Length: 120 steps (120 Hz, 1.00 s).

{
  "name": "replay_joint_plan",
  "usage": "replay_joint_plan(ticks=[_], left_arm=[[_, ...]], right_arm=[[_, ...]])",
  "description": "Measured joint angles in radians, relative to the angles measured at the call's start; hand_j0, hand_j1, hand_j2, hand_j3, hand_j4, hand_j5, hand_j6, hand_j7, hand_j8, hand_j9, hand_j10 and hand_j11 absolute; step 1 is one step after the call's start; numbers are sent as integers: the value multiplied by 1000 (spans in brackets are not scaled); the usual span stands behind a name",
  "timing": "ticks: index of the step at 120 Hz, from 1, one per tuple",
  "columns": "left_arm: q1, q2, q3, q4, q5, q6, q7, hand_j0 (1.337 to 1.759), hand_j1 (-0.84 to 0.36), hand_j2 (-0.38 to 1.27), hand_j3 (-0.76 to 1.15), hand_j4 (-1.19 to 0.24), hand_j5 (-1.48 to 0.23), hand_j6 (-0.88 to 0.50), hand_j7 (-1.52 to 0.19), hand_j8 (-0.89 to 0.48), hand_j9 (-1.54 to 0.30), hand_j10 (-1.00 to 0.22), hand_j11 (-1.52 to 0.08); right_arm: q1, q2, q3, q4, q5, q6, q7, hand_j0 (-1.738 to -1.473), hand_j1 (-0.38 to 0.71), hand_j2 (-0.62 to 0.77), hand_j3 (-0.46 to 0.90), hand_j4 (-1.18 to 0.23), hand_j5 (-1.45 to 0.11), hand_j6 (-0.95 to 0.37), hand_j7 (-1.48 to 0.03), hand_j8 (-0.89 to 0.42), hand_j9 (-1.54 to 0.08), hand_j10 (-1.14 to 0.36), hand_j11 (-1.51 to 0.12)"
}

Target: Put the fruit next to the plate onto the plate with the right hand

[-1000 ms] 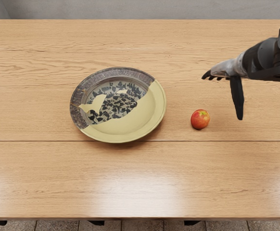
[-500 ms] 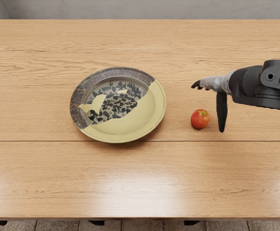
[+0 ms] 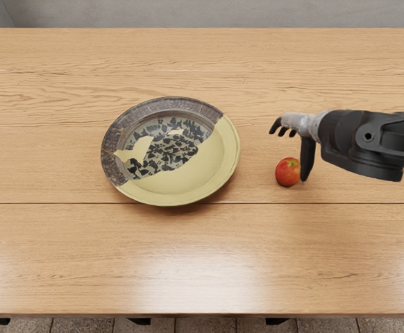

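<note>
Right hand [image 3: 300, 132] hovered just above and behind the apple [image 3: 288, 171], fingers [image 3: 278, 129] spread and holding nothing, thumb hanging down by the fruit's right side; whether it touched, I couldn't tell from this angle. Apple sat on the table [image 3: 202, 257], right of the plate [image 3: 226, 173], near but apart. Risk as I judged it: a thumb nudge before the fingers closed would roll the round fruit away. Tabletop was smooth plank wood, glossy toward the front. Grey wall [image 3: 202, 12] behind, tiled floor [image 3: 209, 323] below.
</note>
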Motion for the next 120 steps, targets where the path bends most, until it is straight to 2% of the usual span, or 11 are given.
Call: replay_joint_plan(ticks=[62, 86, 120], left_arm=[[1, 0, 0, 0, 0, 0, 0, 1658, 349, 0, 0, 0, 0, 0, 0, 0, 0, 0, 0], [1, 0, 0, 0, 0, 0, 0, 1658, 349, 0, 0, 0, 0, 0, 0, 0, 0, 0, 0], [1, 0, 0, 0, 0, 0, 0, 1658, 349, 0, 0, 0, 0, 0, 0, 0, 0, 0, 0]], right_arm=[[-127, 21, -8, 8, -119, -153, 0, -1658, -64, -46, 0, -240, -310, -241, -310, -240, -310, -240, -310], [-183, 38, -3, -14, -151, -192, 0, -1658, -64, -46, 0, -240, -310, -241, -310, -240, -310, -239, -310], [-211, 51, 2, -44, -159, -205, 0, -1658, -62, -46, 0, -242, -312, -243, -312, -242, -312, -241, -312]])
